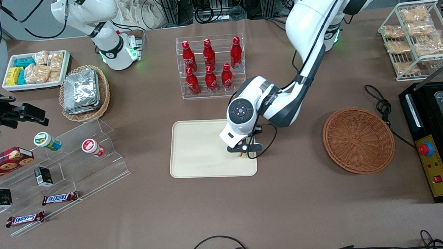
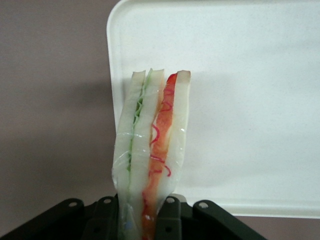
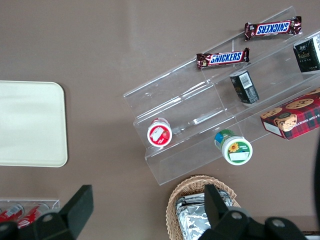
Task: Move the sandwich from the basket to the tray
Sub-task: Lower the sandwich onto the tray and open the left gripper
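Gripper (image 1: 242,152): clamping the sandwich (image 2: 150,155), hovering over the tray (image 1: 196,148) corner nearest the basket (image 1: 358,140).
Sandwich: hanging lengthwise, pointing away from the fingers (image 2: 170,220).

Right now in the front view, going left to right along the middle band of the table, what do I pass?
Clear acrylic step shelf → tray → gripper holding the sandwich over the tray's edge → round wicker basket → black appliance.

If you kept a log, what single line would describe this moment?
stage: carry | end effector: shut on sandwich, above tray corner | basket: no sandwich inside | sandwich: not yet released
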### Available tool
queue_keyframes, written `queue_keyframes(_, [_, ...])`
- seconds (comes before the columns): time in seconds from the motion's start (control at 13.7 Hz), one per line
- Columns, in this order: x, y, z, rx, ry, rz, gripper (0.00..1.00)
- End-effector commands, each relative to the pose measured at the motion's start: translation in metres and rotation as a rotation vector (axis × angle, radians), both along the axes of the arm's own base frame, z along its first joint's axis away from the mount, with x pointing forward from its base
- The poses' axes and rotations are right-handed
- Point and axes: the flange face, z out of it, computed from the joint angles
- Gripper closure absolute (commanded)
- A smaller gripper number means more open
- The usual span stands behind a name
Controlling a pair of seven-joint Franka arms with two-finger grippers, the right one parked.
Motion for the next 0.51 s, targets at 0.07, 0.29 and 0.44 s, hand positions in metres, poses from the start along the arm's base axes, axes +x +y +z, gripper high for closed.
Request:
queue_keyframes(0.07, [0.002,-0.011,-0.017,-0.021,-0.021,0.008,1.0])
queue_keyframes(0.29, [0.005,-0.013,-0.028,-0.033,-0.037,0.006,1.0])
queue_keyframes(0.44, [0.005,-0.013,-0.034,-0.034,-0.035,0.003,1.0])
